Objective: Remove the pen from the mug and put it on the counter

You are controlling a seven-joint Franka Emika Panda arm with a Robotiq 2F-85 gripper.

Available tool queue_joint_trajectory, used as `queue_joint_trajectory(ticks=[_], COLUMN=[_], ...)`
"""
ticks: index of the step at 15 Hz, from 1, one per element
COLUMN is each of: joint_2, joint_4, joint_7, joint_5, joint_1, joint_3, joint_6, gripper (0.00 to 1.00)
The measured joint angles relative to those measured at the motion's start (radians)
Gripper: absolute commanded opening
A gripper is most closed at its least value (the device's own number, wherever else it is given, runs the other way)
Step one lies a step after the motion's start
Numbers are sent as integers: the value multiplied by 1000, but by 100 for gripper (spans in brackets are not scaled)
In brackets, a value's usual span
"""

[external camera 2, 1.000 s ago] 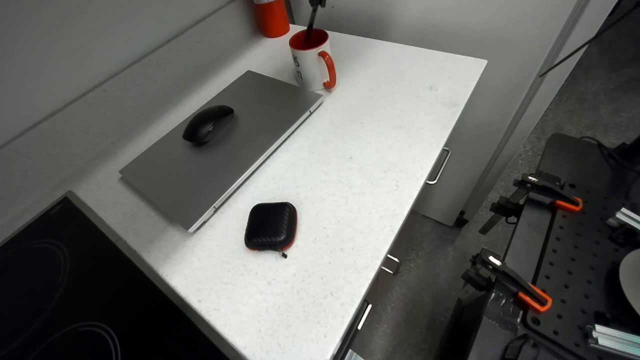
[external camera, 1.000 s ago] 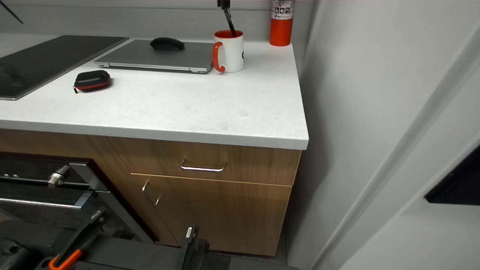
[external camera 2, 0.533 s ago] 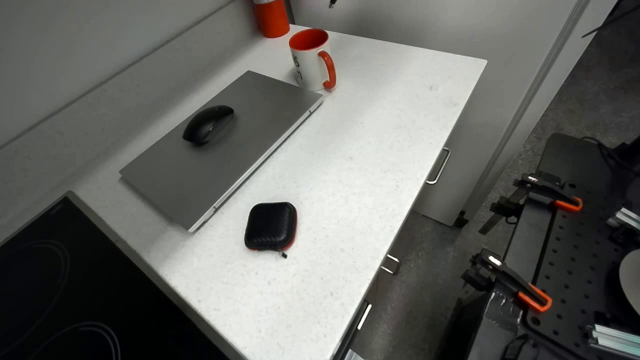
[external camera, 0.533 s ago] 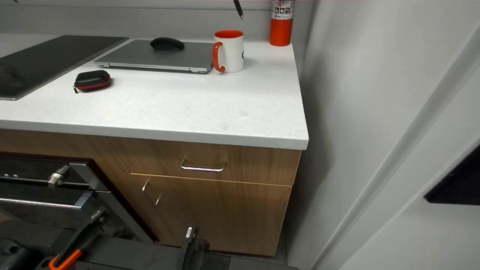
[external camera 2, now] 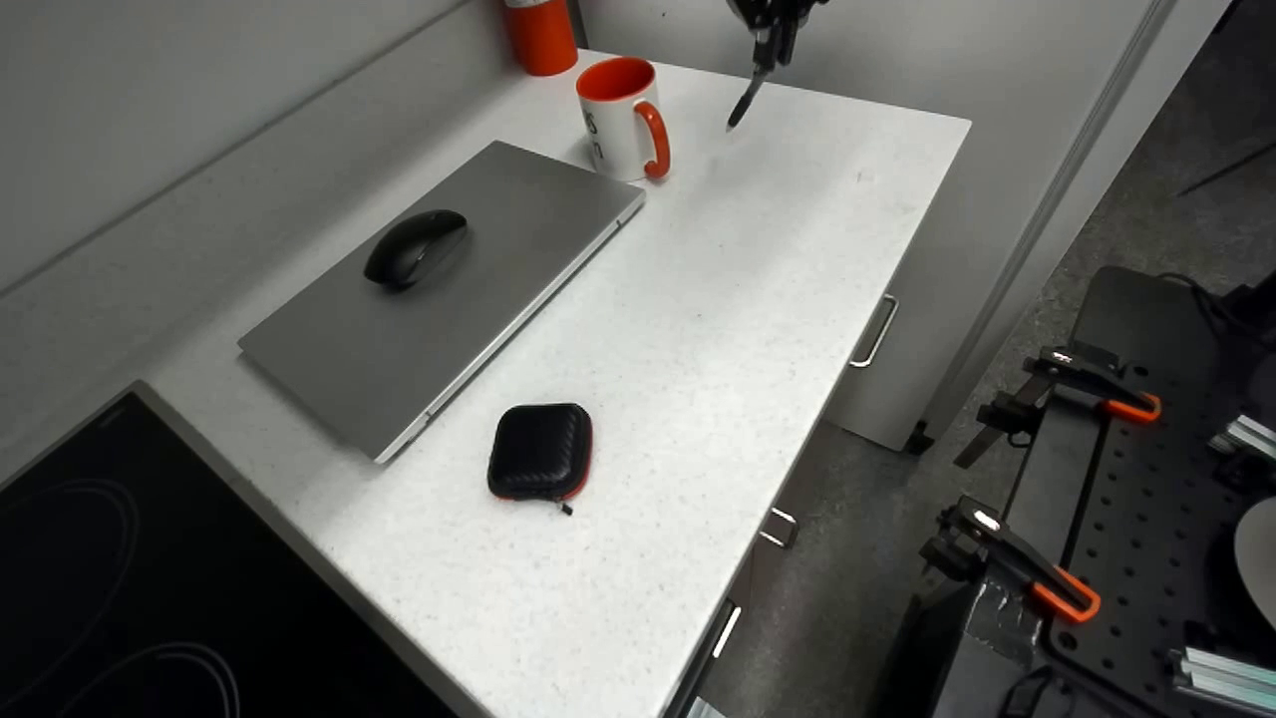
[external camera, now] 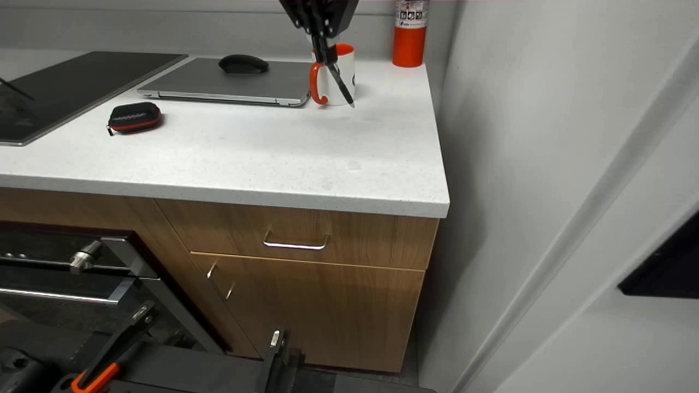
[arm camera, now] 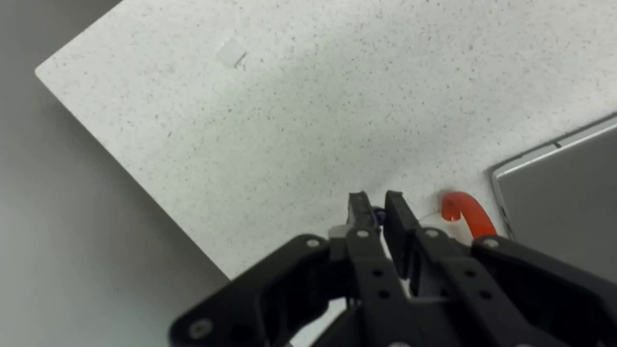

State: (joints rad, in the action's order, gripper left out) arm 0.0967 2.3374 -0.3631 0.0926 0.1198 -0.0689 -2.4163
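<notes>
The dark pen [external camera: 343, 87] hangs tilted, tip down, from my gripper [external camera: 326, 57]. In an exterior view it crosses in front of the white mug [external camera: 329, 90]. In an exterior view the pen [external camera 2: 741, 107] and gripper [external camera 2: 774, 52] are beside the mug [external camera 2: 616, 130], on its handle side, apart from it. The pen tip appears to be above the white counter [external camera 2: 648, 389]. In the wrist view the gripper [arm camera: 376, 193] is shut on the pen [arm camera: 380, 216], seen end-on. The mug's red handle [arm camera: 471, 212] shows right of the fingers; most of the mug is hidden.
A closed grey laptop [external camera: 191, 79] with a black mouse [external camera: 243, 64] lies left of the mug. A black-and-red case [external camera 2: 539, 451] sits on the counter. A red canister [external camera: 409, 46] stands at the back. A dark cooktop [external camera 2: 90, 598] and a side wall [external camera: 519, 109] flank the counter.
The pen was in the mug a second ago, then lifted above it. Now the gripper holds it lower, in front of the mug and away from its opening. The mug has not moved.
</notes>
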Motion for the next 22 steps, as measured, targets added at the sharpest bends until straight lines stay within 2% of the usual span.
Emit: queue_joint_trajectory(ticks=[5, 8, 9, 11, 18, 22], joint_2=[-109, -152, -165, -188, -218, -219], joint_4=[0, -16, -27, -52, -109, -125], joint_7=[-144, -150, -150, -150, -149, -149], joint_5=[147, 158, 156, 152, 137, 136], joint_1=[-14, -24, -27, -33, -37, -37], joint_3=[34, 33, 33, 32, 22, 16], joint_6=[-31, 15, 34, 67, 83, 83], gripper=[3, 3, 37, 45, 98, 100])
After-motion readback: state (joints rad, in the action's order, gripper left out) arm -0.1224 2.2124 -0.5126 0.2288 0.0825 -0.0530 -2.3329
